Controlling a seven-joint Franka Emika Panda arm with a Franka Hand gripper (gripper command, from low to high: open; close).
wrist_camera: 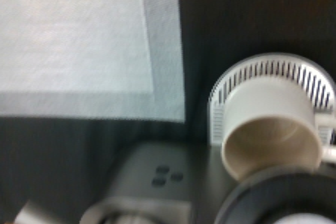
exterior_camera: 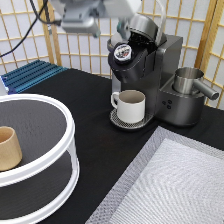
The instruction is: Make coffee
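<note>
The coffee pod [exterior_camera: 122, 51], small and white with a dark printed top, sits in the open holder of the dark coffee machine [exterior_camera: 155, 75]. The machine's lid [exterior_camera: 145, 25] is raised. A white handled mug [exterior_camera: 131, 105] stands on the drip tray [exterior_camera: 117, 121] under the holder; it also shows from above in the wrist view [wrist_camera: 270, 125]. My gripper [exterior_camera: 80, 22] is blurred at the exterior view's top, up and to the left of the machine, apart from the pod.
A white two-tier round shelf [exterior_camera: 60, 150] at the exterior view's left carries a tan handleless cup [exterior_camera: 9, 147]. A metal pitcher [exterior_camera: 190, 82] stands at the machine's right. A grey mat [exterior_camera: 175, 185] covers the bottom right. A blue rack [exterior_camera: 30, 75] lies by the back screen.
</note>
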